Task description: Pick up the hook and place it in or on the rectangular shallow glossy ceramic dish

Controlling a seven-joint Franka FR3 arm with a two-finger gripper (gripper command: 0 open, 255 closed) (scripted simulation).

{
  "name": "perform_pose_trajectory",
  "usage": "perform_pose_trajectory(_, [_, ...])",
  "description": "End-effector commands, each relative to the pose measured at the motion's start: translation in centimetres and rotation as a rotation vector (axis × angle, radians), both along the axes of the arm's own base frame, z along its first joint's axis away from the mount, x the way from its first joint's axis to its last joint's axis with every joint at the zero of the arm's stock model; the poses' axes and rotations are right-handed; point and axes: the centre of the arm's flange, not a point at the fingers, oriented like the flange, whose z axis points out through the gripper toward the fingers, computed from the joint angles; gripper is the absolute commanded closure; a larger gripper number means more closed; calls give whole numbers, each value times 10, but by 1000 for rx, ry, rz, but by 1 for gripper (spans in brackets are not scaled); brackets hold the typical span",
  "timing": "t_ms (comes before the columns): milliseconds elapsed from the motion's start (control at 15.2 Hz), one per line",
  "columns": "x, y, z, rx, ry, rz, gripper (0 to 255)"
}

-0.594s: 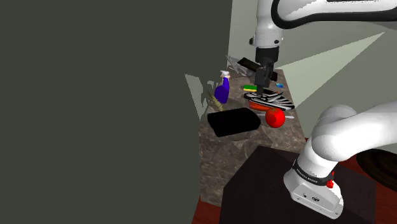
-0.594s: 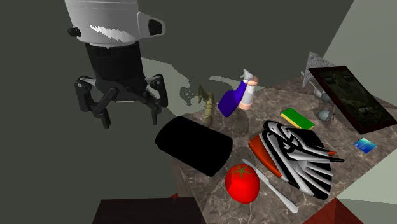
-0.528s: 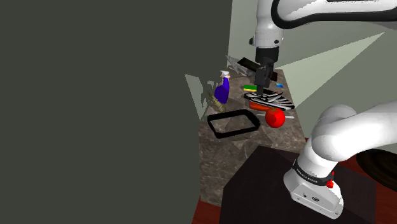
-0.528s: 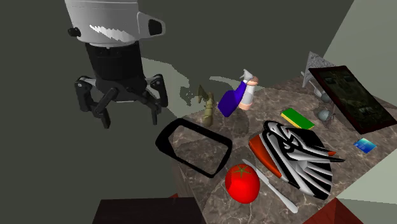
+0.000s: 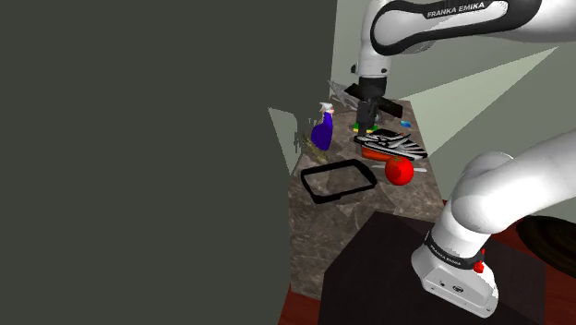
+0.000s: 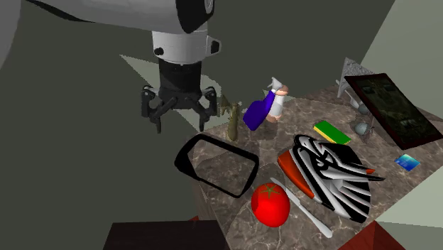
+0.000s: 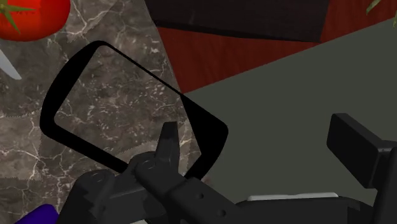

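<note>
Hanging over the marbled desk [image 6: 238,216], the black hand [image 6: 179,118] has its two fingers spread well apart with nothing between them. From the second exterior view it sits above the far side of the dish [image 6: 180,159], a shallow rectangle with rounded corners that reads as a black rim with the marble showing inside it. The hook [image 6: 231,121], a small olive-coloured piece, stands on the desk just beyond the dish, to the second exterior view's right of the hand and not touched by it. Just beside the hook leans a purple spray bottle [image 6: 259,111]. A red tomato [image 6: 270,204] sits near the dish's other end, next to a zebra-striped bundle [image 6: 334,174]. In the wrist view the hand [image 7: 261,149] looks down past one finger [image 7: 167,145] onto the dish [image 7: 213,130].
</note>
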Motion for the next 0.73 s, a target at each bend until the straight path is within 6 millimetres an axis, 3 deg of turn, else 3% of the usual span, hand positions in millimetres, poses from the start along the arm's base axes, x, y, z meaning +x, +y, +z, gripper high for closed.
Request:
perform_pose_trajectory(0, [17, -21, -13, 22, -10, 8, 0])
perform_pose_trajectory(660, [109, -101, -81, 135, -50, 48, 0])
